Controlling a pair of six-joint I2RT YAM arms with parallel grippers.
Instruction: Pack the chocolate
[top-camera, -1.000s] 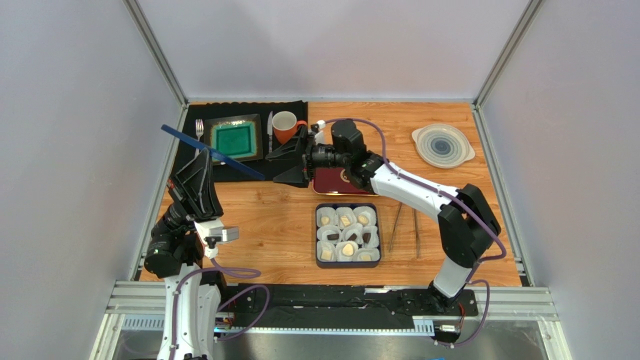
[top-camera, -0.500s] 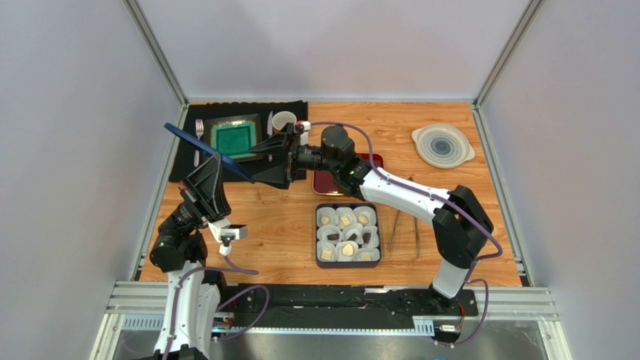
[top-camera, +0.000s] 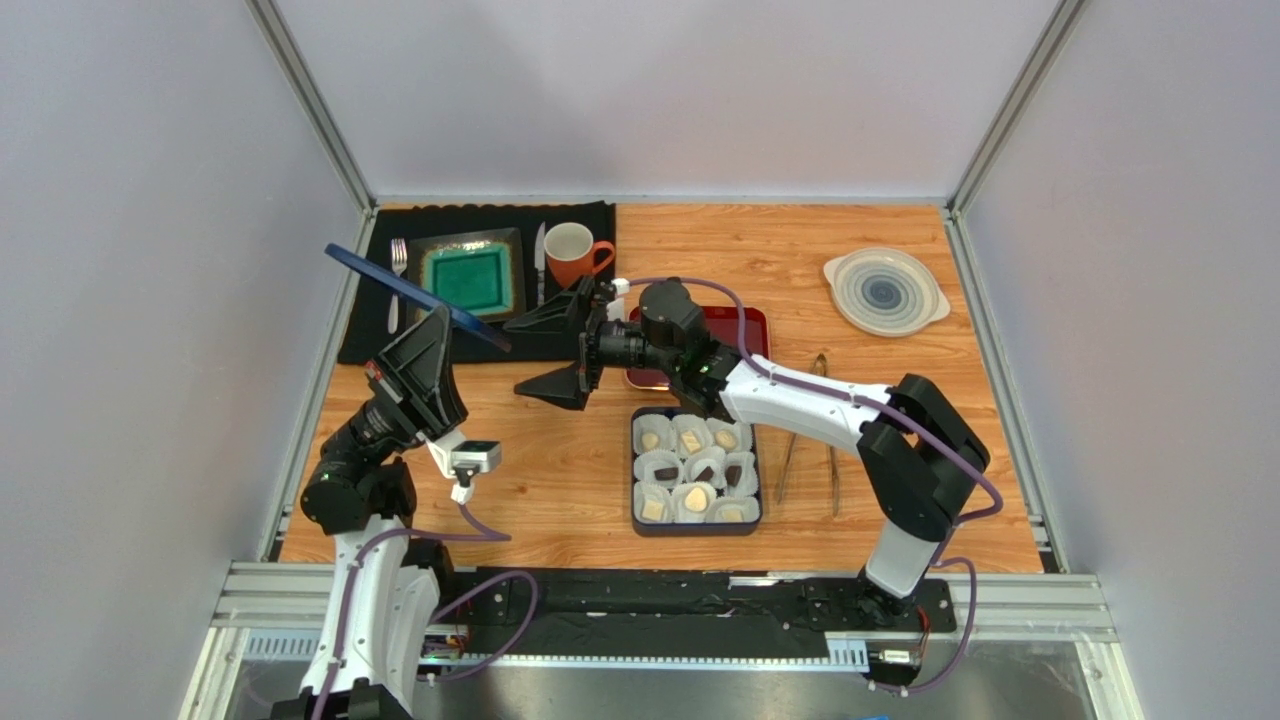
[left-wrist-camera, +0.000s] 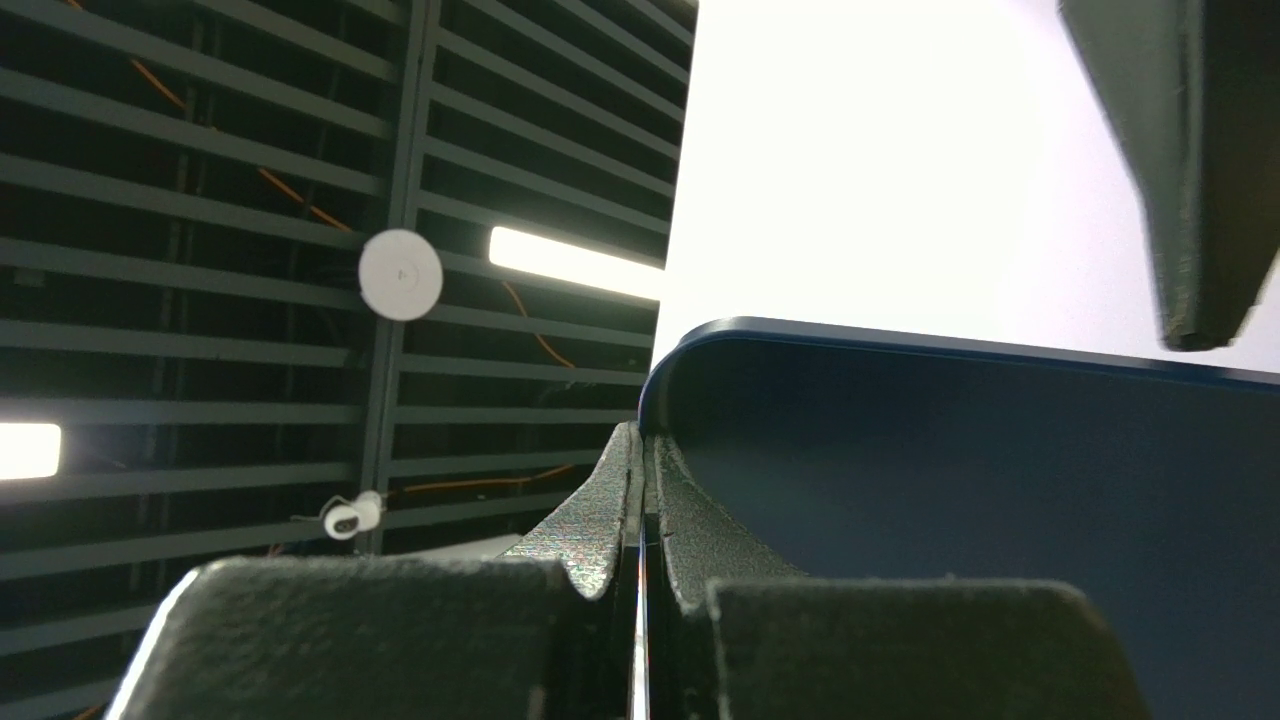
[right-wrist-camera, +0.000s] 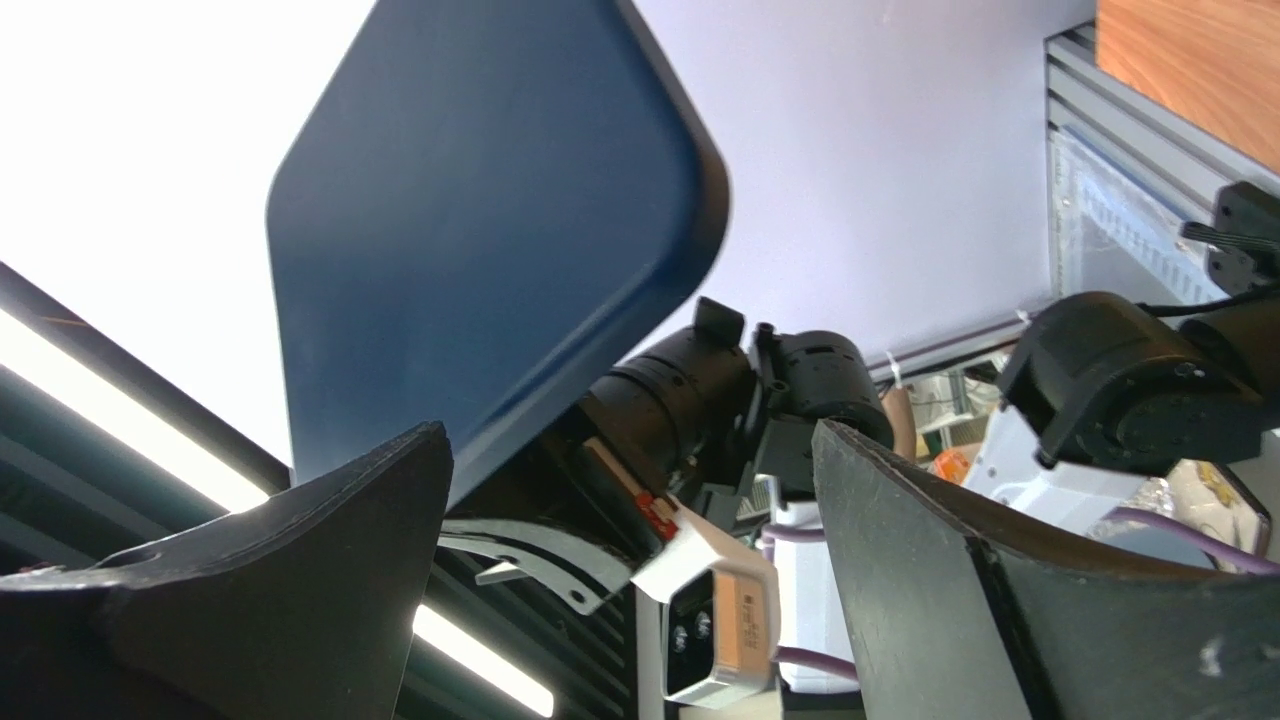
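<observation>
The chocolate (top-camera: 697, 497), cream and dark pieces in white paper cups, fills a dark blue box (top-camera: 637, 510) on the table near the right arm. My left gripper (top-camera: 436, 320) (left-wrist-camera: 643, 447) is shut on the edge of a flat dark blue lid (top-camera: 409, 294) (left-wrist-camera: 962, 495), held tilted in the air over the left side. My right gripper (top-camera: 553, 354) (right-wrist-camera: 631, 450) stands wide open just right of the lid, nothing between its fingers. In the right wrist view the lid (right-wrist-camera: 481, 225) rises above the left finger.
A black mat (top-camera: 368, 323) at back left carries a green plate (top-camera: 469, 276), fork (top-camera: 398, 264), knife (top-camera: 540, 249) and orange mug (top-camera: 570, 254). A maroon tray (top-camera: 739, 321) lies behind the box, metal tongs (top-camera: 807, 428) to its right, a round glass dish (top-camera: 885, 288) at back right.
My right gripper swung left and toward the near side, closing in on the raised lid, and its jaws spread wider. The left arm shifted a little with the lid still pinched.
</observation>
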